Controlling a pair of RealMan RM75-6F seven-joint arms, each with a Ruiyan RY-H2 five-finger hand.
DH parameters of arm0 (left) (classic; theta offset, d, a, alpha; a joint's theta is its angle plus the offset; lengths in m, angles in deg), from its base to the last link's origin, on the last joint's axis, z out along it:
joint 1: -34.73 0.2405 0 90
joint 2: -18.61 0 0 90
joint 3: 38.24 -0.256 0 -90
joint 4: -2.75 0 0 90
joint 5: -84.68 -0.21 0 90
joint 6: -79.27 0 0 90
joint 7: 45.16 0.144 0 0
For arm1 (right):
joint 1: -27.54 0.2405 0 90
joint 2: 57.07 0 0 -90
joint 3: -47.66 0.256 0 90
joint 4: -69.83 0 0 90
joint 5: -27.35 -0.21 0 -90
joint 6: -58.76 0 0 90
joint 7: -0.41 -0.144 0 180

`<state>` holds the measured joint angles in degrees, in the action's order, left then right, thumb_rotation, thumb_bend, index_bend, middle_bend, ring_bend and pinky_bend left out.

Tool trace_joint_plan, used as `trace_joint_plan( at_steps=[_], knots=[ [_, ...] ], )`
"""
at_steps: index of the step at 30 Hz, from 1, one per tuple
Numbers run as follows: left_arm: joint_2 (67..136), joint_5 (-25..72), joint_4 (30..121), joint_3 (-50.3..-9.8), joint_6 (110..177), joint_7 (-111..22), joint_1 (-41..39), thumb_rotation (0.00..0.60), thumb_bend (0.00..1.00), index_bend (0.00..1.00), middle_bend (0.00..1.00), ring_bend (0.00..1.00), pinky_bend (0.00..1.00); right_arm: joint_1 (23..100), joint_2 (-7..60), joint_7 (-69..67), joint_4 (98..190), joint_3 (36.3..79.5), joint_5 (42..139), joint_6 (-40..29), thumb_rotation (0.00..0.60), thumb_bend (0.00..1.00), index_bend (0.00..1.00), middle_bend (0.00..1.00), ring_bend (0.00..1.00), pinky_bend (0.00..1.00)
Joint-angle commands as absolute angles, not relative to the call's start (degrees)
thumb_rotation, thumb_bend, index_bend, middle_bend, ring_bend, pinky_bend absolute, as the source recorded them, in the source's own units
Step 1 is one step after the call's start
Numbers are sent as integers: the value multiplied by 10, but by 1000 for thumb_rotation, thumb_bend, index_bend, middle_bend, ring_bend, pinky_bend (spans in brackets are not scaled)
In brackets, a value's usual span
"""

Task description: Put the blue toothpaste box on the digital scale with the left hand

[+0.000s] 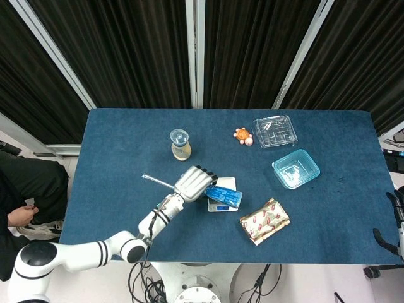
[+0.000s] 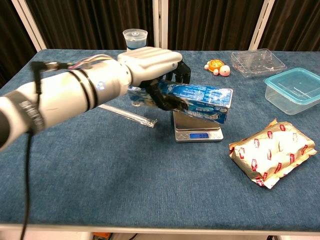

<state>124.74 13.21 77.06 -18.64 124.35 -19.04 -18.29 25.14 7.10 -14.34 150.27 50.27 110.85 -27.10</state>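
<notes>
My left hand [image 1: 194, 183] [image 2: 156, 70] grips the blue toothpaste box [image 1: 224, 196] [image 2: 201, 102] by its left end and holds it level in the air. The box hangs just above the white digital scale [image 1: 222, 201] [image 2: 198, 133] and hides most of the platform. The scale's blue display reads zero in the chest view. Whether the box touches the platform I cannot tell. My right hand [image 1: 399, 222] shows only as a sliver at the right edge of the head view, off the table; how its fingers lie is hidden.
A clear tube [image 2: 127, 115] lies left of the scale. A sauce bottle [image 1: 180, 144] stands behind my left hand. A gold snack packet [image 2: 272, 152] lies right of the scale. A teal tub [image 2: 295, 90], a clear tray [image 2: 257, 62] and a toy turtle [image 2: 217, 66] sit far right.
</notes>
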Motion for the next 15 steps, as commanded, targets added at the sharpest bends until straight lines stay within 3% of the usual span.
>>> trace_joint_plan(
  at_steps=[1, 15],
  knots=[
    [1269, 146, 733, -183, 1241, -194, -203, 600, 310, 538, 575, 449, 453, 252, 72, -146, 1500, 502, 1107, -267, 600, 237, 0, 0, 0, 0],
    [1331, 217, 656, -171, 1237, -183, -258, 600, 332, 496, 555, 446, 445, 256, 80, -149, 1484, 503, 1103, -253, 600, 241, 0, 0, 0, 0]
  ],
)
